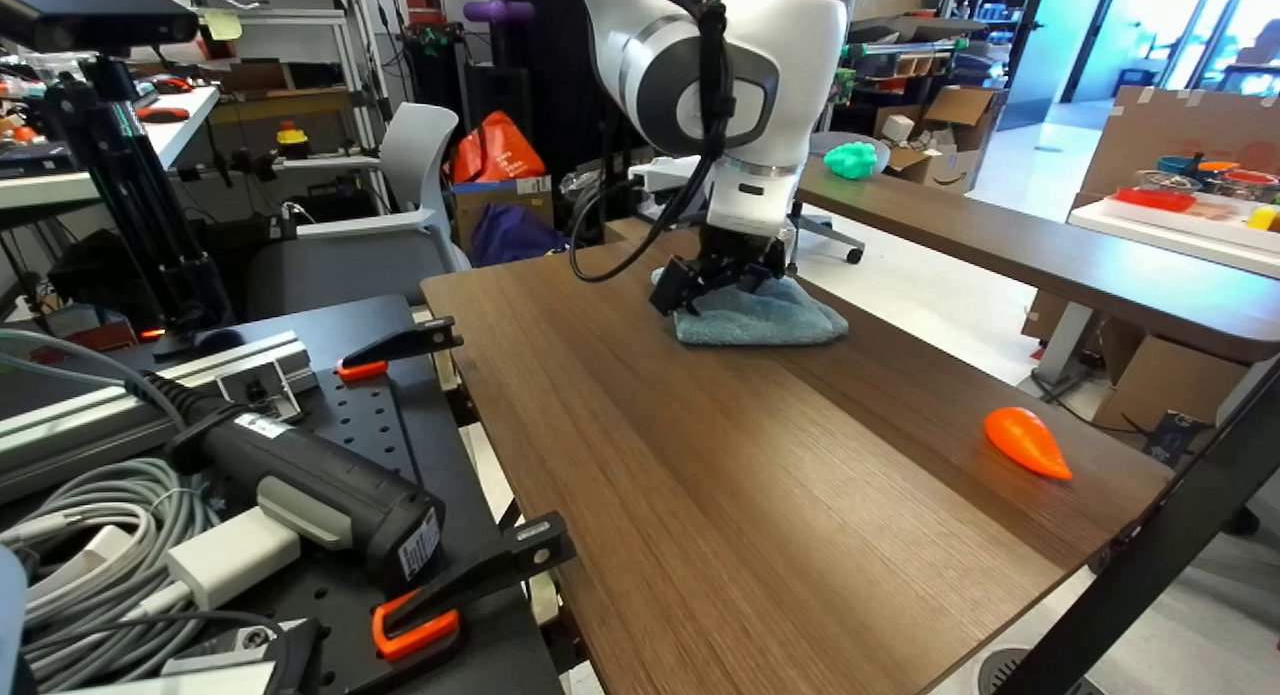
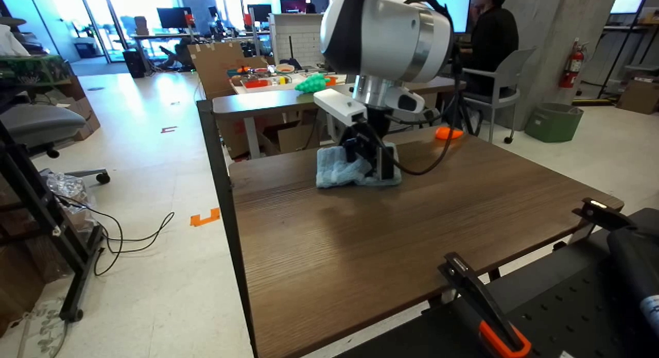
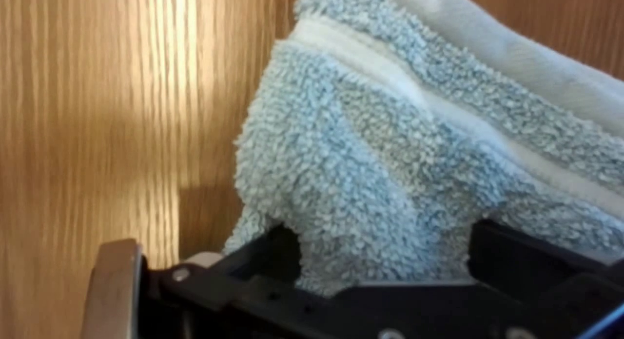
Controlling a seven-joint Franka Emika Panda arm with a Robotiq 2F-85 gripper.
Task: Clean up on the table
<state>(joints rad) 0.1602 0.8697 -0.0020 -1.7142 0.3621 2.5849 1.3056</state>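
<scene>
jaws stand spread astride the towel (image 3: 351,178); best pinch a deep fold, then wipe flat along the counter (image 1: 720,465).

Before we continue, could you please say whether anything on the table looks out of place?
Perhaps the orange object: it lies near an edge of the table, apart from the towel, seemingly unneeded for wiping. No spill shows.

Brown wood-grain table (image 1: 800,515), on it blue-grey towel (image 1: 775,320), orange teardrop-shaped object (image 1: 1027,443)
</scene>
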